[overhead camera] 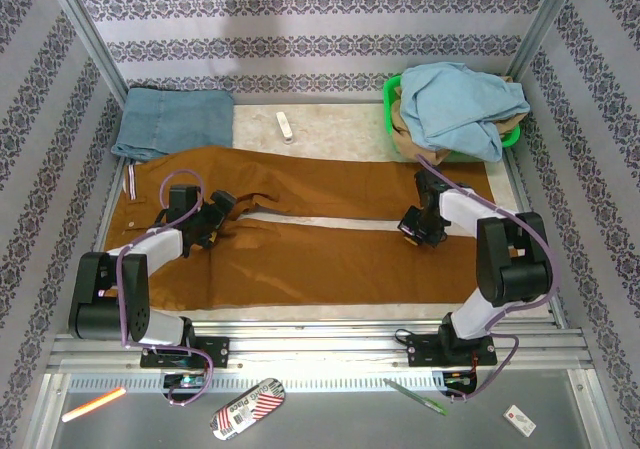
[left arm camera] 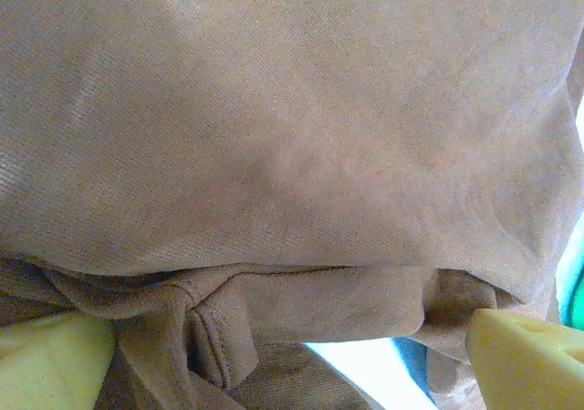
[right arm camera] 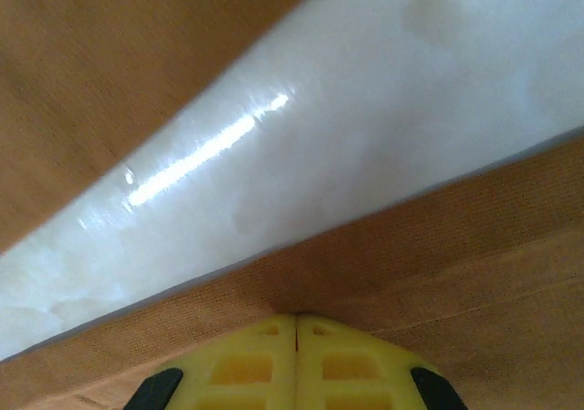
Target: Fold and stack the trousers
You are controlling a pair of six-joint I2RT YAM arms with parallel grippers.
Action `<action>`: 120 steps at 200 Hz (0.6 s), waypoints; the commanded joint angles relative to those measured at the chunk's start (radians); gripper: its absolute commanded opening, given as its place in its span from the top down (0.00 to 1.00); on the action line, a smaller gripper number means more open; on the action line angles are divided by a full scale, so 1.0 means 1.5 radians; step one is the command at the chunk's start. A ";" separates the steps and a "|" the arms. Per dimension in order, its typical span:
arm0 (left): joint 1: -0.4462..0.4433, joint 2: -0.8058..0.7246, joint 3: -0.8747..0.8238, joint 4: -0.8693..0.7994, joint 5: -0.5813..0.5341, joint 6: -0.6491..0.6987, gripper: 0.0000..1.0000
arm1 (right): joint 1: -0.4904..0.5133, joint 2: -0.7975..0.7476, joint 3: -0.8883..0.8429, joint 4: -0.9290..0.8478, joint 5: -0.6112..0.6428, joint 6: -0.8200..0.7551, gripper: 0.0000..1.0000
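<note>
The rust-brown trousers (overhead camera: 330, 259) lie spread flat across the table, waistband at the left, both legs running right. My left gripper (overhead camera: 215, 214) sits at the crotch. In the left wrist view its yellow fingers (left arm camera: 50, 364) stand wide apart, open, with a bunched seam fold of the trousers (left arm camera: 301, 154) lying across the gap. My right gripper (overhead camera: 418, 227) is at the inner edge of the near leg. In the right wrist view, the gripper (right arm camera: 297, 317) is shut, resting on the trousers (right arm camera: 438, 255) beside the bare white table (right arm camera: 301, 136).
A folded denim-blue cloth (overhead camera: 172, 119) lies at the back left. A green basket (overhead camera: 392, 97) holding light-blue cloth (overhead camera: 460, 104) stands at the back right. A small white object (overhead camera: 286, 126) lies behind the trousers. An orange marker (overhead camera: 94, 404) and a pen (overhead camera: 415, 396) lie in front.
</note>
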 commanded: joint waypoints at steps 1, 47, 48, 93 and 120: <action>0.000 -0.025 0.021 -0.077 -0.035 0.029 0.00 | -0.011 0.026 0.023 -0.005 0.043 -0.035 1.00; 0.016 -0.187 0.046 -0.220 -0.106 0.062 0.00 | -0.007 -0.001 0.069 -0.025 0.021 -0.066 1.00; 0.018 -0.190 0.047 -0.224 -0.107 0.062 0.00 | -0.006 -0.003 0.070 -0.026 0.021 -0.066 1.00; 0.181 -0.252 0.098 -0.477 -0.197 0.078 0.00 | 0.036 -0.075 0.079 -0.050 -0.032 -0.073 1.00; 0.304 -0.282 0.069 -0.511 -0.238 0.035 0.00 | 0.062 -0.092 0.087 -0.061 -0.071 -0.076 1.00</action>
